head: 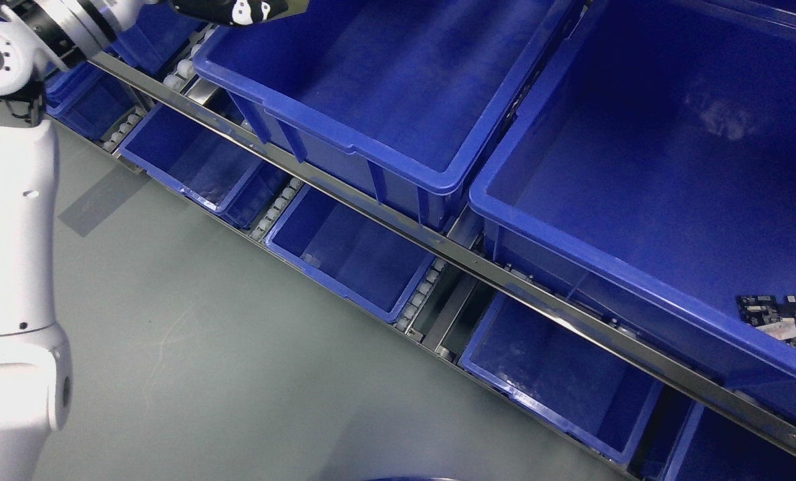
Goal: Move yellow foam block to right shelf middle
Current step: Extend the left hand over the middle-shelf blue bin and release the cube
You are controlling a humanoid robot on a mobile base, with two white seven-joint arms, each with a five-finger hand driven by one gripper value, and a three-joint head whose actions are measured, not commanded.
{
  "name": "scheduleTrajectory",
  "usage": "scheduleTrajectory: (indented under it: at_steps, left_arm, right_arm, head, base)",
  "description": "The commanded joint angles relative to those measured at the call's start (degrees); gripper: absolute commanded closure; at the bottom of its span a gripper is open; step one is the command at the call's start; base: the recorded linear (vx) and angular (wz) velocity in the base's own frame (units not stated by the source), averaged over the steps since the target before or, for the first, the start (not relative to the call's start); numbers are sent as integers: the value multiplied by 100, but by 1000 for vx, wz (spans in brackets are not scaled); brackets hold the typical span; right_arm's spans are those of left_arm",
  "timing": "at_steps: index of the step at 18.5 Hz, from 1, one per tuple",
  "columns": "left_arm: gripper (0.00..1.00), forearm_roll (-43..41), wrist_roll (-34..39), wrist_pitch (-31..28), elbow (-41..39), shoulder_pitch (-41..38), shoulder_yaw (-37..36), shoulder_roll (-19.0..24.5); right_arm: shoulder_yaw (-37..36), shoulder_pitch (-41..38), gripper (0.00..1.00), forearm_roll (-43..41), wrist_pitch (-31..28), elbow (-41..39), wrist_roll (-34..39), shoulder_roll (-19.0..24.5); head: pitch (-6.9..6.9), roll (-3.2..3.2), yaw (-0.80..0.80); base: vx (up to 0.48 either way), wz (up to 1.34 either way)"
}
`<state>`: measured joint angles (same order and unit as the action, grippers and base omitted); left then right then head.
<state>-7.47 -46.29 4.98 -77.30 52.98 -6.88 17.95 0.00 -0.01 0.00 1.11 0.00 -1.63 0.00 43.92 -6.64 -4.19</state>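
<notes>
Counting bins: two large blue plastic bins (398, 100) on upper level, several smaller ones (344, 250) below, all smooth-walled, rectangular. Metal rail (384, 220) with white rollers (277, 204) runs diagonally between levels. Grey floor (204, 361) wide open lower left. Left arm (10, 220), white, glossy, rises along left edge; hand (237, 10) dark, cut off at top, grip cannot tell. Yellow foam block partly visible at top edge, by the hand. Circuit board (775, 321) in right bin corner.
</notes>
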Motion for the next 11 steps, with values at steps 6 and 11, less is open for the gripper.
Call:
scheduleTrajectory:
  at_steps: [6, 11]
  left_arm:
    - [5, -352, 50, -6, 928, 204, -341, -969]
    - [0, -247, 883, -382, 849, 319, 1335, -1695]
  right_arm:
    - [-70, -131, 0, 18, 3, -100, -4, -100]
    - [-70, -131, 0, 18, 3, -100, -4, -100]
  head:
    - [1, 0, 0]
    - [0, 0, 0]
  base:
    - [0, 0]
    - [0, 0]
